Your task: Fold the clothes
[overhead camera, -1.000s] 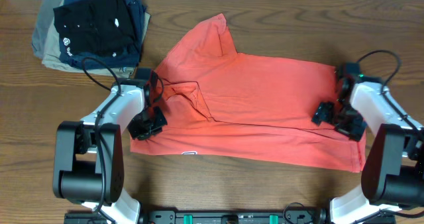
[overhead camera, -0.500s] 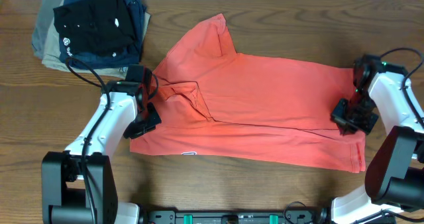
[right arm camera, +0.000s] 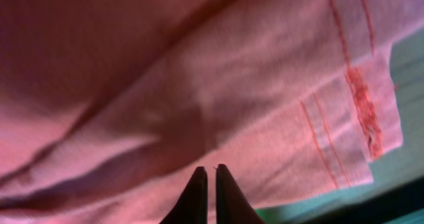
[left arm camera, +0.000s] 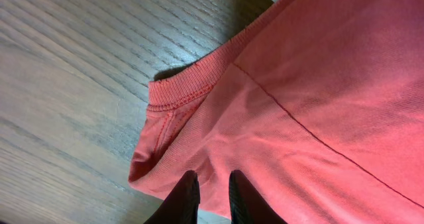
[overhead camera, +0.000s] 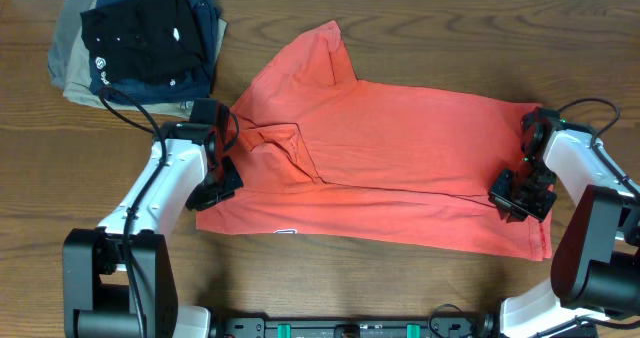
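The clothes point(overhead camera: 380, 148), a coral-red T-shirt, lie spread across the middle of the wooden table with one sleeve pointing to the back. My left gripper point(overhead camera: 218, 186) sits at the shirt's left edge, by the collar. In the left wrist view its fingers point(left arm camera: 213, 184) are slightly apart above the red fabric point(left arm camera: 318, 85) beside the ribbed neckband point(left arm camera: 179, 95). My right gripper point(overhead camera: 518, 194) is at the shirt's right end, near the hem. In the right wrist view its fingers point(right arm camera: 211, 174) are pressed together on the fabric point(right arm camera: 199, 71), with the stitched hem point(right arm camera: 358, 98) to their right.
A stack of folded black and navy garments point(overhead camera: 150, 38) lies on a khaki one point(overhead camera: 68, 63) at the back left corner. Bare wooden table point(overhead camera: 60, 178) lies left of the shirt. Both arm bases stand at the front edge.
The right gripper, wide open a second ago, has shut and shifted a little toward the front along the shirt's right end. The left gripper has stayed slightly open and barely moved.
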Controlling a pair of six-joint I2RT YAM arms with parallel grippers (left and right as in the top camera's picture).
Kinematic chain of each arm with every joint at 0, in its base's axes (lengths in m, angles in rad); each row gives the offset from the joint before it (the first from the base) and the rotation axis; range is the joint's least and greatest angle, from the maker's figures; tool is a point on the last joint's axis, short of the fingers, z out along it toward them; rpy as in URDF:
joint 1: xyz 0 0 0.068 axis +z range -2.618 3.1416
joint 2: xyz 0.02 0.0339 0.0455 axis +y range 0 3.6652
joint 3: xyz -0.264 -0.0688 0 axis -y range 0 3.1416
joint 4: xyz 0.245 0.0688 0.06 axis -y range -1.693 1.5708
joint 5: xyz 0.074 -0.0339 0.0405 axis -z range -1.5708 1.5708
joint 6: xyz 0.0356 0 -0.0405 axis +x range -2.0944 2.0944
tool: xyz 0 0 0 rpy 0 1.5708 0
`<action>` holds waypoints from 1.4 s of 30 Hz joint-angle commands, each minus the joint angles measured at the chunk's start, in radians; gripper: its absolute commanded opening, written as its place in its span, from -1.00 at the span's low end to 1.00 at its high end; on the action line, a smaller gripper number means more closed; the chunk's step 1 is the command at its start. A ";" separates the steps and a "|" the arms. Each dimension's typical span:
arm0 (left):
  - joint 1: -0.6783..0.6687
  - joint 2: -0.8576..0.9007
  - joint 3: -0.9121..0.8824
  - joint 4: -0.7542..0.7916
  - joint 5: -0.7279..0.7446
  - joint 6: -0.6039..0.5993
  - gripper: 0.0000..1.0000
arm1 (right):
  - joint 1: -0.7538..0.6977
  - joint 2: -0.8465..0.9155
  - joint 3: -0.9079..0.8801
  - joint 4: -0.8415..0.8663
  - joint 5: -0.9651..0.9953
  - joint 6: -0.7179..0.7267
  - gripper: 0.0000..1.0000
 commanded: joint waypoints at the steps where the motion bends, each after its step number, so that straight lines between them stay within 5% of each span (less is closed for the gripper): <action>1: 0.005 -0.007 -0.006 -0.007 -0.011 0.017 -0.62 | 0.010 0.003 -0.010 0.031 -0.009 0.011 -0.79; 27: 0.005 -0.007 -0.006 -0.005 -0.012 0.017 -0.62 | -0.024 0.009 0.035 0.319 -0.041 -0.016 -0.71; 34: 0.005 -0.018 0.006 -0.019 -0.012 0.041 -0.63 | -0.050 0.008 0.257 0.053 -0.026 -0.042 -0.94; 37: 0.003 -0.055 0.025 -0.048 0.023 0.042 -0.88 | -0.048 0.008 0.359 -0.111 -0.070 -0.055 -0.98; 42: -0.050 -0.161 0.025 -0.043 0.175 0.079 -0.88 | -0.019 0.008 0.375 -0.289 -0.256 -0.227 -0.97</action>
